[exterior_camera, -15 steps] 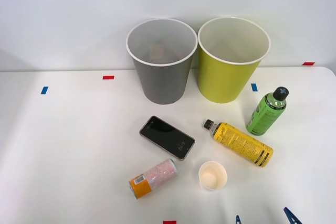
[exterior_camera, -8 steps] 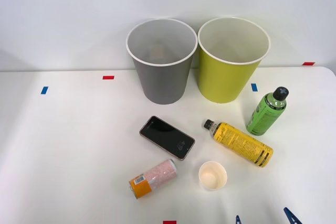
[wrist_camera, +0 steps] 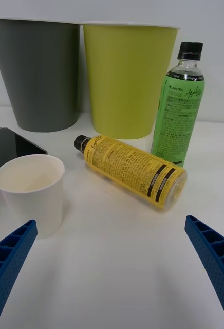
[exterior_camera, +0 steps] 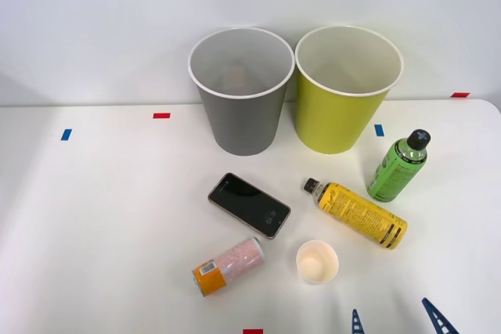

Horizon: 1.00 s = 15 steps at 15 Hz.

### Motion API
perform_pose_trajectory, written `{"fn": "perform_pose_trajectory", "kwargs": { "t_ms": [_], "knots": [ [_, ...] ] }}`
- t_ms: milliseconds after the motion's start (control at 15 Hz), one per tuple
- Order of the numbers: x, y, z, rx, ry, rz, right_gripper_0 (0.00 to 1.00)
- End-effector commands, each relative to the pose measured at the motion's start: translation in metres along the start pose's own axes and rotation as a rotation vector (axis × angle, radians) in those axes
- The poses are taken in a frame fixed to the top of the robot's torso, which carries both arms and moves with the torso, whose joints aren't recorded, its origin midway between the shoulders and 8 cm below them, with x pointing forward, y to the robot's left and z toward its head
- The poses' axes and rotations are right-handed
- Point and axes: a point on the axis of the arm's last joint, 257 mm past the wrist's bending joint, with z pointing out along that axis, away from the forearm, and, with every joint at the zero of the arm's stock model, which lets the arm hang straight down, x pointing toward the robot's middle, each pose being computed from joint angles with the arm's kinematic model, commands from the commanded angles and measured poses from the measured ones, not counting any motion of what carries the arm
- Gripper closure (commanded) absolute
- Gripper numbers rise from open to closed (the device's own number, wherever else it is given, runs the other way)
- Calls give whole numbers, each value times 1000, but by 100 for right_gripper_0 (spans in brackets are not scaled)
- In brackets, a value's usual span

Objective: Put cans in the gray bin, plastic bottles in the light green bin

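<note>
Open pincer (wrist_camera: 112,267) low over the table (exterior_camera: 102,217), facing the bottles, gripping nothing.

The yellow bottle (wrist_camera: 131,169) lies on its side just ahead of the pincer, roughly between the lines of its two fingers, black cap pointing away toward the bins. It is probably light, thin-walled and smooth, so it may roll or dent; the best hold looks to be across the labelled middle of the body, not the cap. The green bottle (wrist_camera: 177,110) stands upright beyond it, toward the right finger, beside the light green bin (wrist_camera: 127,77). The gray bin (wrist_camera: 37,72) stands touching or nearly touching that bin. The can (exterior_camera: 228,266) lies on its side off to the pincer's left, past the paper cup (wrist_camera: 31,193); rigid but slippery, it should be gripped mid-body.
</note>
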Motion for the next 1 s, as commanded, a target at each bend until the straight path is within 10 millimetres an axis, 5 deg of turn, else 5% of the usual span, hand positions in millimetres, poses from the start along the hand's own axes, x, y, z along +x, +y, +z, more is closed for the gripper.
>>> {"fn": "perform_pose_trajectory", "kwargs": {
  "t_ms": [67, 533, 1000],
  "knots": [
    [-11, -23, 22, 37, -51, -7, 0],
    [-31, -55, 76, 125, -131, 155, 0],
    [-48, -76, 156, 99, -111, 139, 0]
  ]
}}
